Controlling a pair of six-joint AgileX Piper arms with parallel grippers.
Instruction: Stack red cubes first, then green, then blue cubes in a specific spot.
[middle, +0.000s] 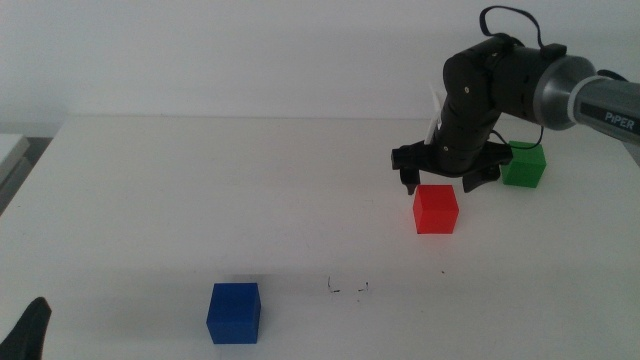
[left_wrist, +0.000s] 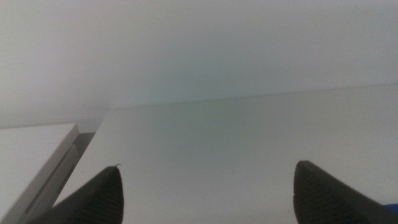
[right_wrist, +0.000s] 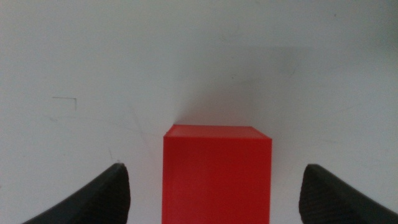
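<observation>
The red cube (middle: 436, 209) sits on the white table right of centre; it also shows in the right wrist view (right_wrist: 217, 174), between the jaws. My right gripper (middle: 444, 180) is open and hovers just above and behind the red cube, jaws spread to either side, not touching it. The green cube (middle: 524, 164) sits on the table to the right, behind the gripper. The blue cube (middle: 234, 313) sits near the front left. My left gripper (left_wrist: 208, 196) is open and empty, waiting at the bottom left corner of the middle view (middle: 28, 330).
Small dark marks (middle: 346, 288) lie on the table (middle: 200, 200) in front of the red cube. The table's left edge and a lower white surface (left_wrist: 31, 155) show in the left wrist view.
</observation>
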